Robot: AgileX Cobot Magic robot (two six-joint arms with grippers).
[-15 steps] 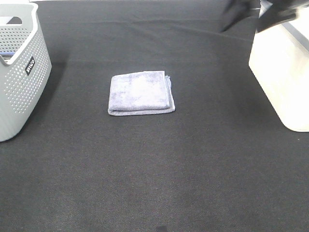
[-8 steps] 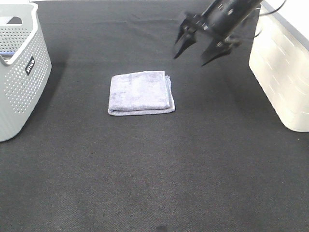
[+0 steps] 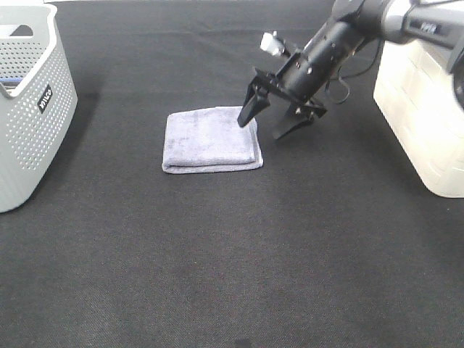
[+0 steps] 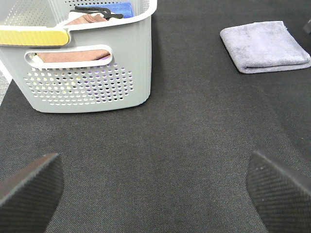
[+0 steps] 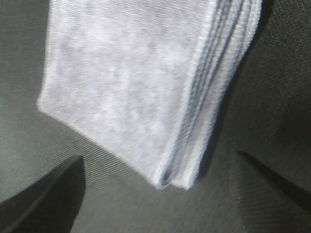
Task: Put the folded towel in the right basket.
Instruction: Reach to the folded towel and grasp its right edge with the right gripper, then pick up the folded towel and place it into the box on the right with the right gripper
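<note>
Nearest us we see bare black table (image 3: 232, 275). The left hand (image 4: 155, 194) hangs above it, its fingers spread wide with nothing between them. Beyond it we make out the grey perforated left basket (image 4: 87, 104) with cloths (image 4: 87, 19) inside. Farther in, at the middle of the table, the folded towel (image 3: 210, 139) lies flat, its layered edge toward the right. At that edge we find the right hand (image 3: 261, 129), tilted downward, its two fingers wide apart and gripping nothing, one tip over the towel's far right corner and the other over the table beside it. Whether the tips touch anything we cannot tell. The white right basket (image 3: 428, 123) stands well apart at the right, the towel outside it.
</note>
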